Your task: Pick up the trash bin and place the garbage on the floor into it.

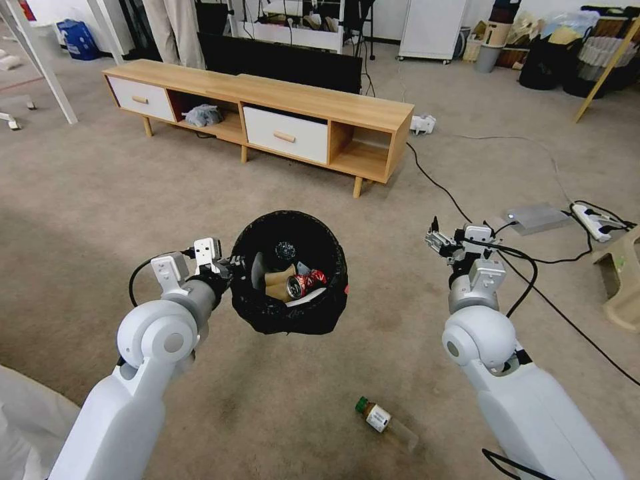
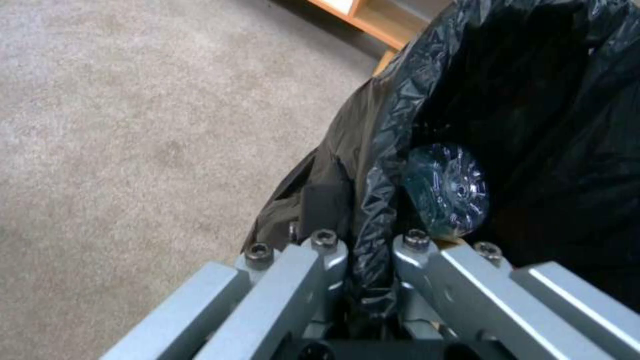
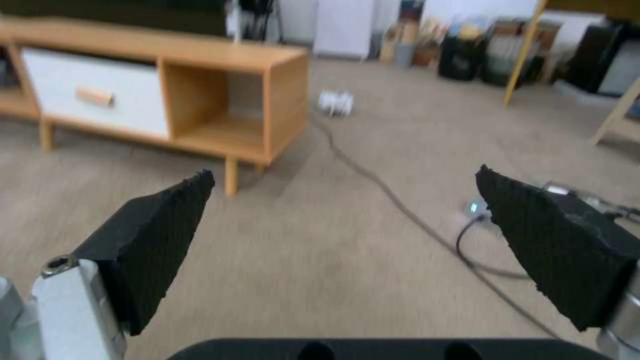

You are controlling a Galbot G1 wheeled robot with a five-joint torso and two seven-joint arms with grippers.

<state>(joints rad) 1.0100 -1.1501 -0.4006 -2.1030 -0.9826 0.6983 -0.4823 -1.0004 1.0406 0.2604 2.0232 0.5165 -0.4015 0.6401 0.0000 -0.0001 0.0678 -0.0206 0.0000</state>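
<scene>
Bin look: trash bin (image 1: 289, 273) = small round, lined w/ crinkled glossy black bag folded over rim; sits upright, mouth open to head cam.
Bin contents: brown paper bag (image 1: 279, 280), crushed red can (image 1: 303, 285), clear plastic bottle (image 1: 285, 251) seen base-on, some white paper at the near side.
Bin place: held off the floor (image 1: 100, 200) in front of robot, centre of head view, well short of the wooden TV cabinet (image 1: 267, 113).
Left gripper: left gripper (image 1: 223, 265) at bin's left rim; fingers clamped together on the bag-covered rim. Left wrist view shows one finger outside, one inside, black plastic pinched between (image 2: 370, 270); bottle base (image 2: 447, 190) just past the inner finger.
Right gripper: right gripper (image 1: 437, 241) held out level on robot's right, well apart from bin; pads (image 3: 153, 245) spread wide, nothing between them, carpet + cable beyond.
Garbage left: green-capped bottle (image 1: 387, 421) w/ white label lying on its side on carpet, near the robot, between the two arms, closer to right forearm; below and right of bin in head view; touches neither gripper.
Other: black cables (image 1: 467, 213) and a white power strip (image 1: 593, 222) on carpet at right.
</scene>
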